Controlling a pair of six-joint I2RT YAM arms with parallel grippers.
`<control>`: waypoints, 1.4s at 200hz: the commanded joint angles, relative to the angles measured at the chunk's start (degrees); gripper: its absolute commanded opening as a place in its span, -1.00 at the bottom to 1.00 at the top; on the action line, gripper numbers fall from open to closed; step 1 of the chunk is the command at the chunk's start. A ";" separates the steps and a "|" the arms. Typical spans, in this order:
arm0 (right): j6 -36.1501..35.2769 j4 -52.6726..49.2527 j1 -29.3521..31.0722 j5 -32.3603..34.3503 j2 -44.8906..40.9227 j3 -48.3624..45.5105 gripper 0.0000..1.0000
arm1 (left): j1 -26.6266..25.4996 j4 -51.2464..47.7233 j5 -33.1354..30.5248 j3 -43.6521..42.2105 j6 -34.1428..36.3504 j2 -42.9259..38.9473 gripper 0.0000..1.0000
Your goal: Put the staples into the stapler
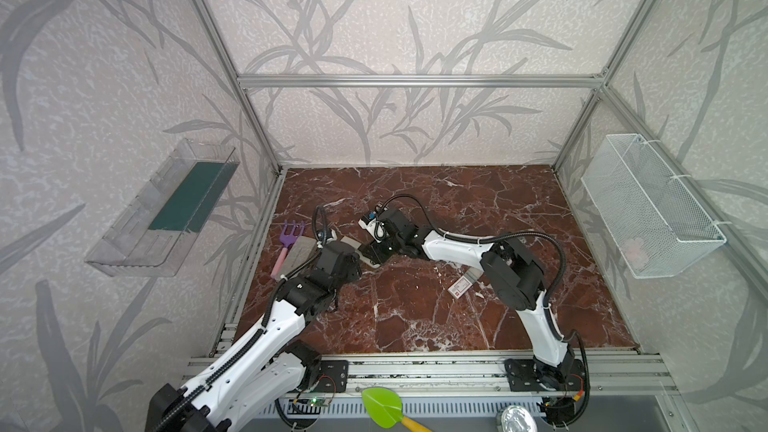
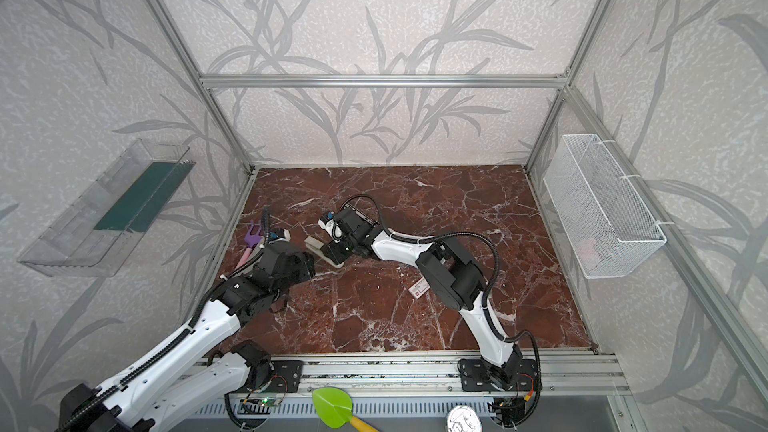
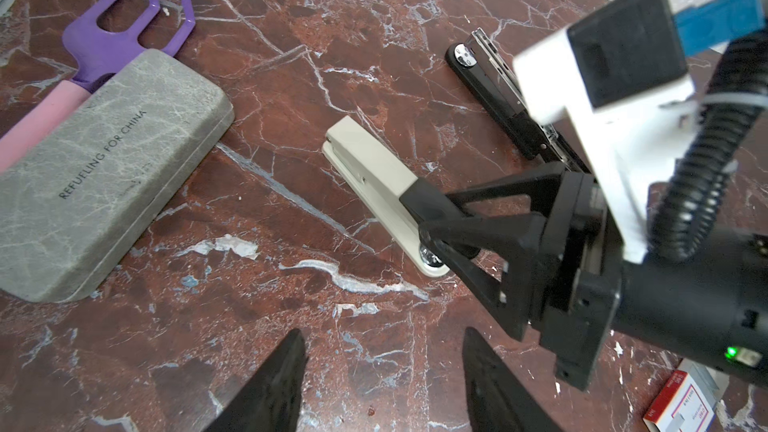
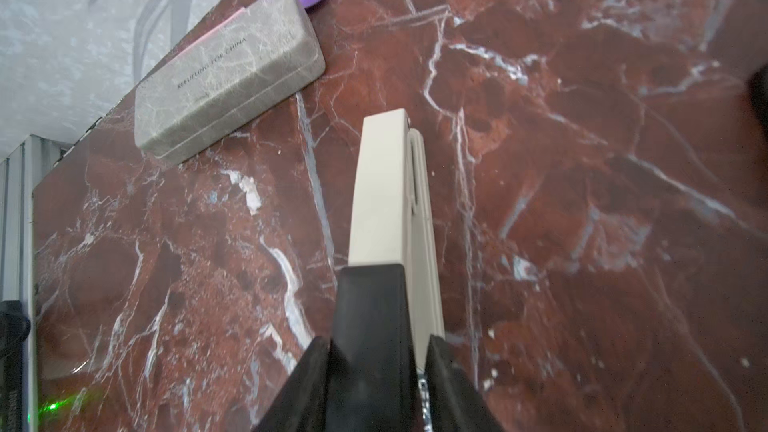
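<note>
Staples (image 1: 460, 285), in a small white box with a red label, lay flat on the marble table (image 3: 249, 326) just beside the right arm's elbow, well apart from both staplers; the box also showed at the frame edge in the left wrist view (image 3: 681, 403). The right gripper (image 3: 428, 218) was closed around the black front end of the beige stapler (image 3: 370, 164), one finger on each side of it, while the stapler rested on the table. The left gripper (image 3: 382, 331) hovered near it with jaws wide and empty. A black stapler (image 3: 486, 89) lay beyond. A grey case (image 3: 104, 168) partly covered a purple rake (image 3: 120, 31).
</note>
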 commanded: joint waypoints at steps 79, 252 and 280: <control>0.17 -3.82 -8.09 3.44 -15.10 -14.75 -0.02 | 6.88 3.13 7.90 8.55 0.27 10.72 0.24; 5.32 1.86 -14.52 2.10 -15.32 -25.99 -0.08 | 15.27 -15.83 26.05 86.70 15.16 86.51 0.12; 6.10 2.27 -14.53 2.38 -15.01 -26.62 -0.08 | 15.29 -19.94 27.60 97.57 18.12 94.17 0.11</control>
